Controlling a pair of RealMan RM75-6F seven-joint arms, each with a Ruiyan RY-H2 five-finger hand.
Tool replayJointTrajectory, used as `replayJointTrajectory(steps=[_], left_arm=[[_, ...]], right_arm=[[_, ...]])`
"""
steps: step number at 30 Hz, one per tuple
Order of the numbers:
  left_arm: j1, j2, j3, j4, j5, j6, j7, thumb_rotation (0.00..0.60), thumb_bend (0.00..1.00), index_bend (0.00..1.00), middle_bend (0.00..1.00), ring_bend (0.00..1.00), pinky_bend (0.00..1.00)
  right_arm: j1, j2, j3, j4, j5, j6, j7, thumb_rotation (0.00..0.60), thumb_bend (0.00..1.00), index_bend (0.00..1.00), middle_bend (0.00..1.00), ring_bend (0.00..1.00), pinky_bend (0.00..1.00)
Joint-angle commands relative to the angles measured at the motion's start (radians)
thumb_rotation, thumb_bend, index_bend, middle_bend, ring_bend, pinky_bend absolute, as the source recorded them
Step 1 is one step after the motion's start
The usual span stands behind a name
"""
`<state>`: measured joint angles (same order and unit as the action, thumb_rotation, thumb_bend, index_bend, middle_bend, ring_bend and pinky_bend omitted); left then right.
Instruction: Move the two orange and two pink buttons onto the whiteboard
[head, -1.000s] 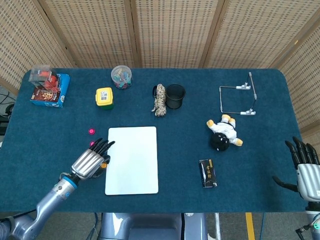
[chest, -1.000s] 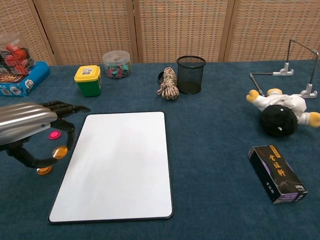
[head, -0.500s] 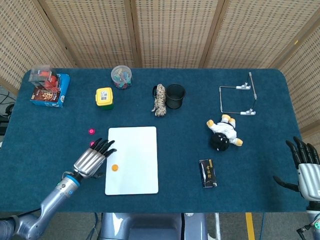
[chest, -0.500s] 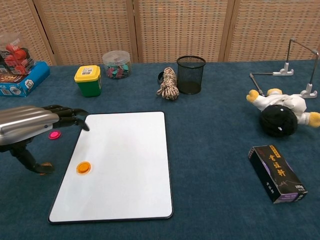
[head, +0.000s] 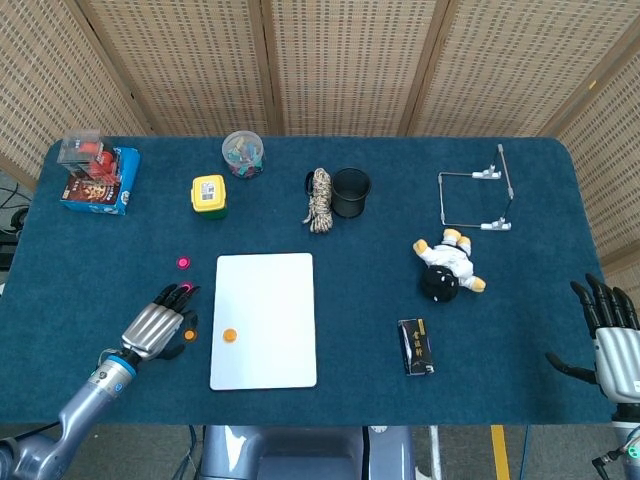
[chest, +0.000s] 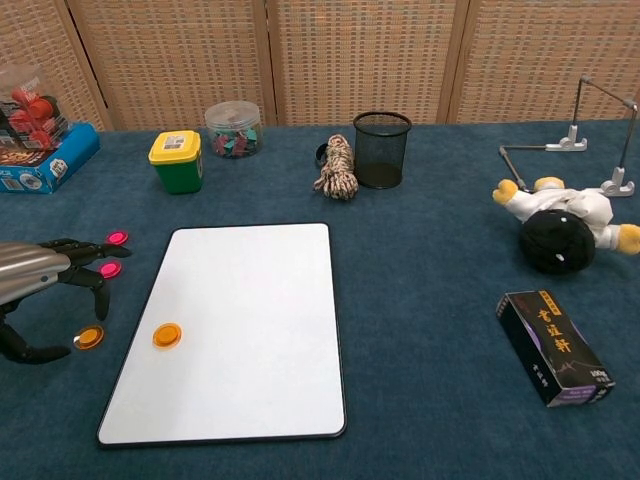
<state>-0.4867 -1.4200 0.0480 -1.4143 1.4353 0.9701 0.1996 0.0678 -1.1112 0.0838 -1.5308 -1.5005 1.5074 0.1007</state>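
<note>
One orange button (head: 230, 335) (chest: 167, 335) lies on the whiteboard (head: 270, 300) (chest: 250, 320) near its left edge. A second orange button (head: 190, 335) (chest: 89, 338) lies on the blue cloth just left of the board, beside my left hand (head: 155, 328) (chest: 35, 275). That hand hovers with its fingers spread and holds nothing. Its fingertips are close to a pink button (head: 186, 289) (chest: 110, 269). The other pink button (head: 183, 263) (chest: 117, 238) sits a little farther back. My right hand (head: 610, 335) is open at the table's right edge.
Along the back stand a blue box with a clear case (head: 95, 180), a yellow-lidded green jar (head: 208, 195), a clip tub (head: 243, 153), a rope coil (head: 319, 200) and a mesh cup (head: 351, 191). On the right are a wire stand (head: 480, 198), a plush toy (head: 445, 268) and a black box (head: 416, 346).
An orange button left my left hand and now lies on the whiteboard. The hand then drew back left, off the board, uncovering the second orange button and one of the pink ones.
</note>
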Motion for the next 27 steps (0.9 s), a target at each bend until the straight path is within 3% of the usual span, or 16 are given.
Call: replayJointTrajectory(steps=[1,22,27], left_arm=[[0.002,-0.010,0.000,0.013,-0.005,0.000,-0.004,0.600,0.32,0.42,0.00,0.00,0.00],[-0.016,-0.054,-0.011,0.035,-0.048,-0.033,0.043,0.600,0.32,0.42,0.00,0.00,0.00],[-0.015,-0.057,-0.011,0.035,-0.052,-0.029,0.056,0.600,0.34,0.53,0.00,0.00,0.00]], right_arm=[[0.001,0.001,0.000,0.000,0.001,-0.002,0.000,0.600,0.00,0.00,0.00,0.00,0.00],[0.001,0.003,0.000,-0.004,0.005,-0.007,0.002,0.600,0.00,0.00,0.00,0.00,0.00],[0.002,0.005,0.000,-0.005,0.005,-0.009,0.008,0.600,0.00,0.00,0.00,0.00,0.00]])
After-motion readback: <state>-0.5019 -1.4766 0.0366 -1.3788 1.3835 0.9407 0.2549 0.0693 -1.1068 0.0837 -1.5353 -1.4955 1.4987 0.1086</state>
